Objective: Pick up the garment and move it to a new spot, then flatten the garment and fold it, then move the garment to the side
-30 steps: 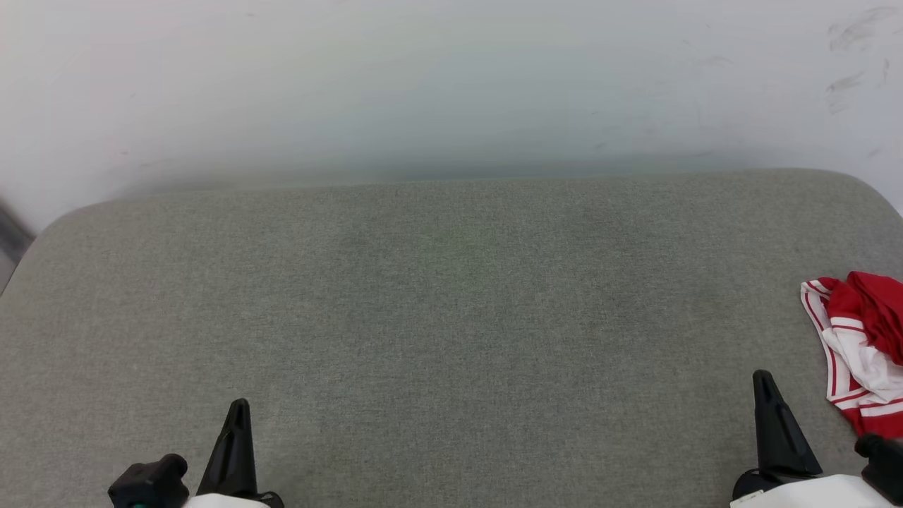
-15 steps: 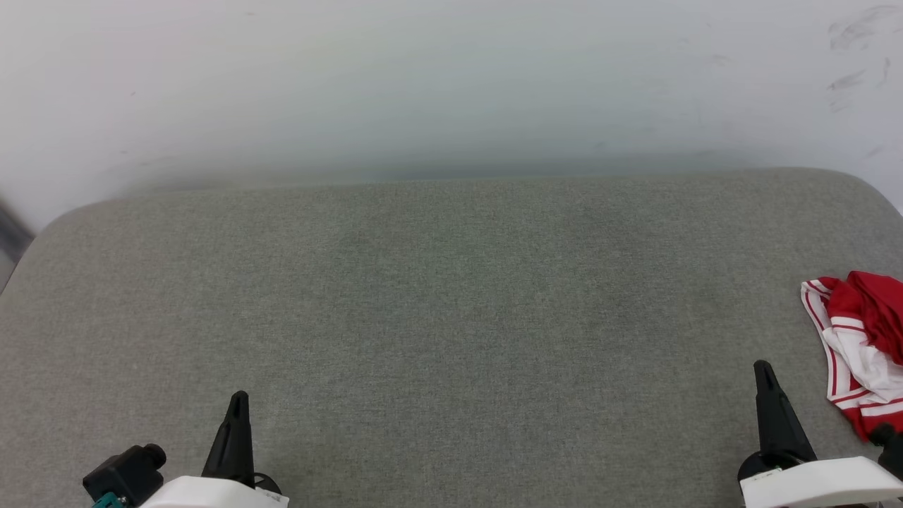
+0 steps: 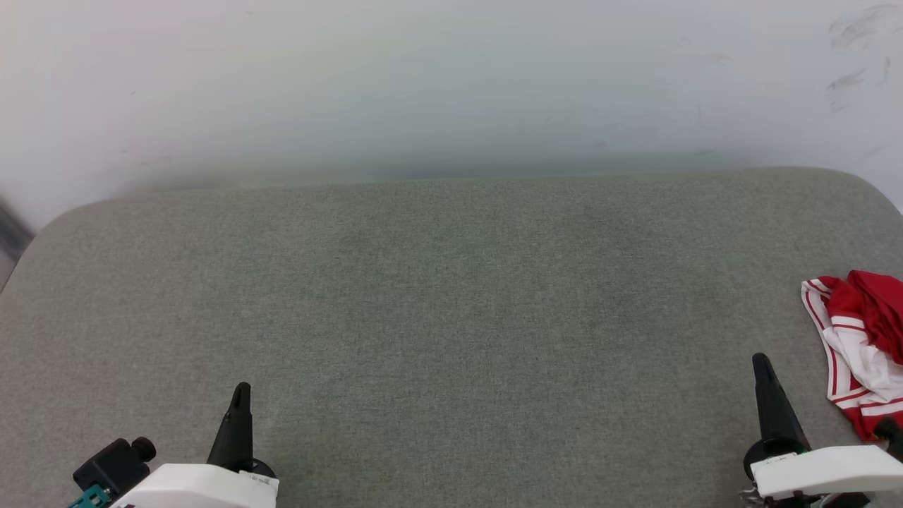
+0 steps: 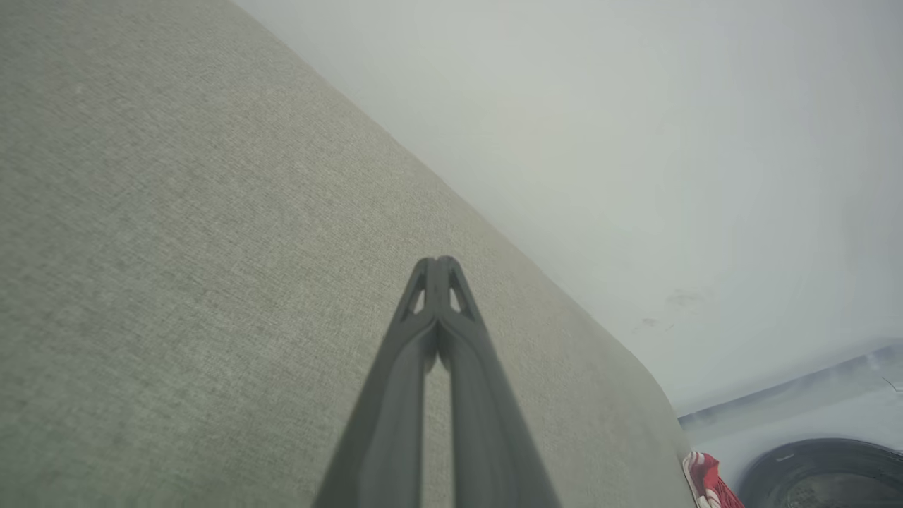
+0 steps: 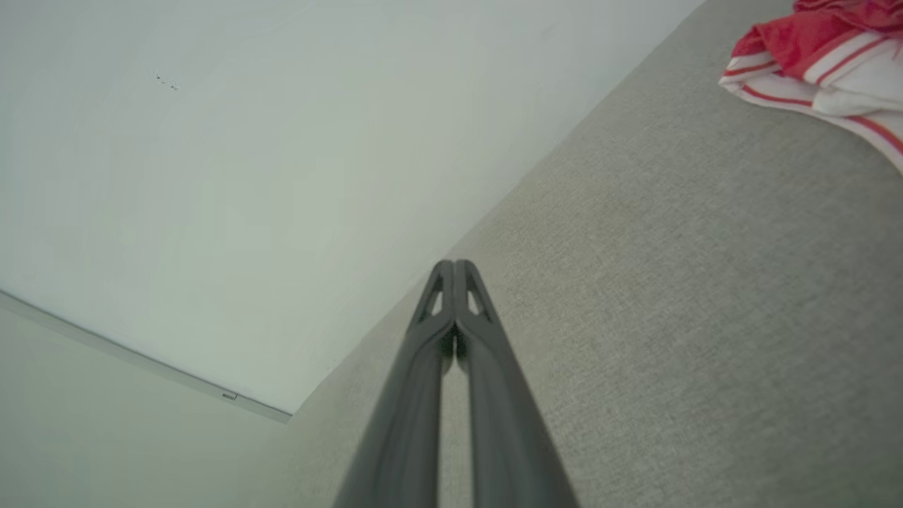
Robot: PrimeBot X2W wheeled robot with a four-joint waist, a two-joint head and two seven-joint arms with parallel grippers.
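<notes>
Left end effector (image 3: pixel 241 392): both fingers are pressed together from base to tip, with nothing between them. It is positioned over the near edge of the grey fabric surface (image 3: pixel 451 317), toward the near left corner. In the left wrist view, the left end effector (image 4: pixel 437 264) shows its tips meeting in a single point above bare fabric.

Right end effector (image 3: pixel 761 361): both fingers are pressed together and empty. It is positioned over the near edge, toward the near right corner. The right wrist view confirms closed tips (image 5: pixel 455 265).

The garment (image 3: pixel 864 331) lies crumpled at the right edge of the surface, in the near half. Red fabric and white fabric with red stripes are visible; part of it runs past the picture edge. It lies near the right end effector, clear of the fingers. The right wrist view shows it (image 5: pixel 822 53) in the upper right corner.

The far edge of the surface meets a pale wall (image 3: pixel 451 85).
</notes>
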